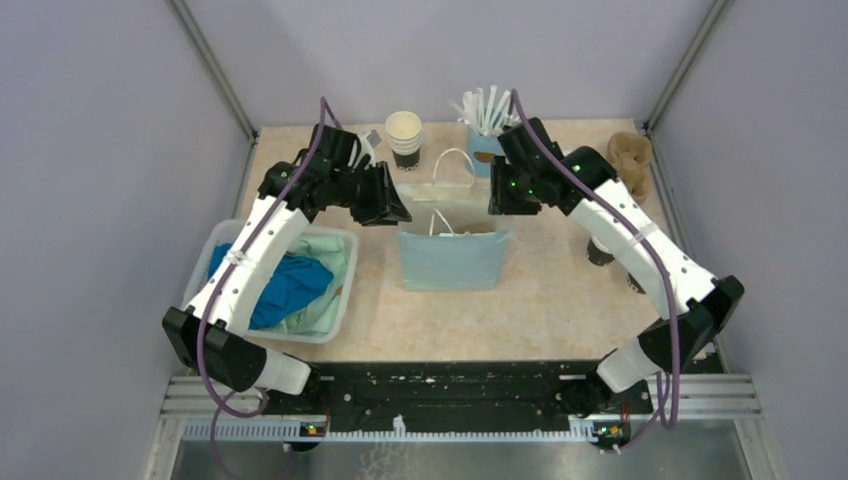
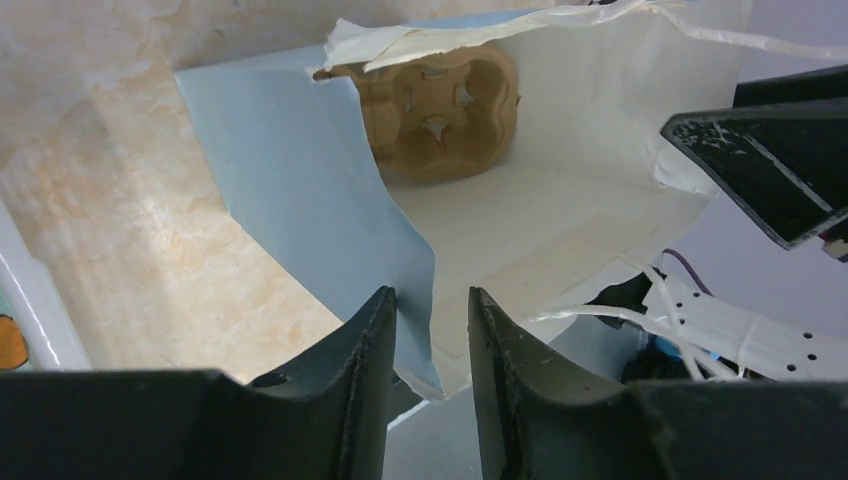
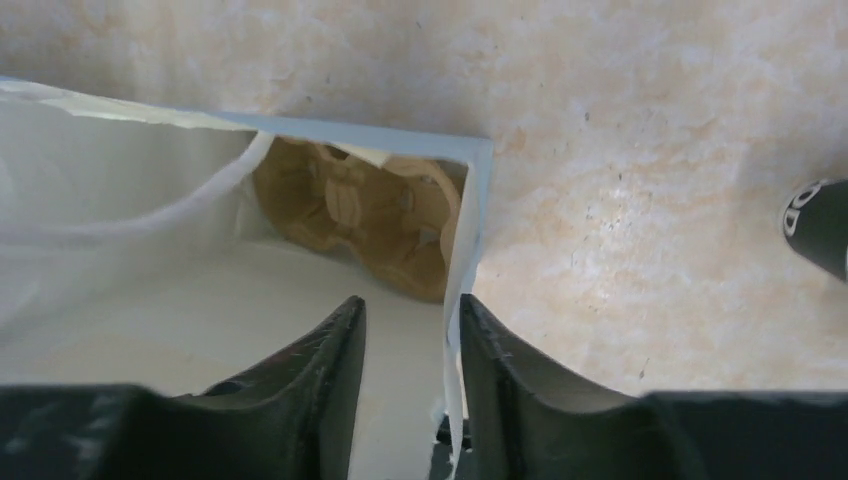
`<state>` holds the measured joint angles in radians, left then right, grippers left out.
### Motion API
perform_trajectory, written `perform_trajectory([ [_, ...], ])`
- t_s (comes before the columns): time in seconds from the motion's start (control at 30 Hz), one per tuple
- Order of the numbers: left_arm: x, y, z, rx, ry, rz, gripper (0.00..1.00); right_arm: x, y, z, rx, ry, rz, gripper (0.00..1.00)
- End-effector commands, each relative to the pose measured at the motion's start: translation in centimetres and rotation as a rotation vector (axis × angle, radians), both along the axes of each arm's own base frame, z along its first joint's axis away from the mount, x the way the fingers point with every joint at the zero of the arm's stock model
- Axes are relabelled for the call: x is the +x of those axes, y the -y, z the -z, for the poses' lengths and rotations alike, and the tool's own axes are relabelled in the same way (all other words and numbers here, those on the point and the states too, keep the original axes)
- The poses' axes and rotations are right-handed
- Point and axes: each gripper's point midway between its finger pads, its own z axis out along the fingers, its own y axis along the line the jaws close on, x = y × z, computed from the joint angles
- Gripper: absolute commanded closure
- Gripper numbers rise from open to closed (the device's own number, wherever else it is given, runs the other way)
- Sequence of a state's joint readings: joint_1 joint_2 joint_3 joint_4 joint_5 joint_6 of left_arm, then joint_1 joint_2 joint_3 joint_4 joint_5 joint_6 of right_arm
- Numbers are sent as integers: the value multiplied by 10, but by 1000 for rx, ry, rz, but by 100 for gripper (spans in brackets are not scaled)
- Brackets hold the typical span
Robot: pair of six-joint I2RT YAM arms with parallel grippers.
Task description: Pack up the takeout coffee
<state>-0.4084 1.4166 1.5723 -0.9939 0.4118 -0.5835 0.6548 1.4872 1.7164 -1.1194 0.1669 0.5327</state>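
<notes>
The left tool (image 2: 432, 305) and right tool (image 3: 410, 310) stand open astride end walls of the bag (image 1: 452, 262), while the coffee (image 1: 599, 253), seemingly the dark shape half hidden under the right arm (image 1: 645, 255), probably handles light, crushable and spill-prone, best held gently mid-body, upright.

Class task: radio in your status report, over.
Left gripper, right gripper: jaws open astride bag rim. Takeout coffee not clearly seen. Cup carrier inside bag.
</notes>
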Motion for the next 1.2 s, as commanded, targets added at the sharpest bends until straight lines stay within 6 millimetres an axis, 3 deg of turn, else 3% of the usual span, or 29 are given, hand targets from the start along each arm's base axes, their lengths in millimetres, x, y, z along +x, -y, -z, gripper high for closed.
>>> perform_trajectory([
  [0.0,9,11,-4,-40,56,22,66,28,-13,-16,-21,108,-4,71],
  [0.07,14,11,-5,-34,75,18,75,34,-16,-22,-31,144,-13,90],
  [0.17,20,13,-16,-43,148,30,81,40,-24,-47,-6,260,-59,99],
  [0.33,24,16,-38,-82,348,55,88,35,-43,-82,113,520,-200,100],
  [0.47,14,19,-44,-69,464,78,92,18,-41,-92,211,712,-278,100],
  [0.7,-15,11,-9,5,592,65,95,-8,-38,-63,267,848,-380,100],
  [0.97,-54,9,20,-17,623,92,97,-33,-24,-8,316,787,-363,100],
  [1.17,-61,6,26,-1,589,78,100,-34,-17,-7,312,702,-287,100],
])
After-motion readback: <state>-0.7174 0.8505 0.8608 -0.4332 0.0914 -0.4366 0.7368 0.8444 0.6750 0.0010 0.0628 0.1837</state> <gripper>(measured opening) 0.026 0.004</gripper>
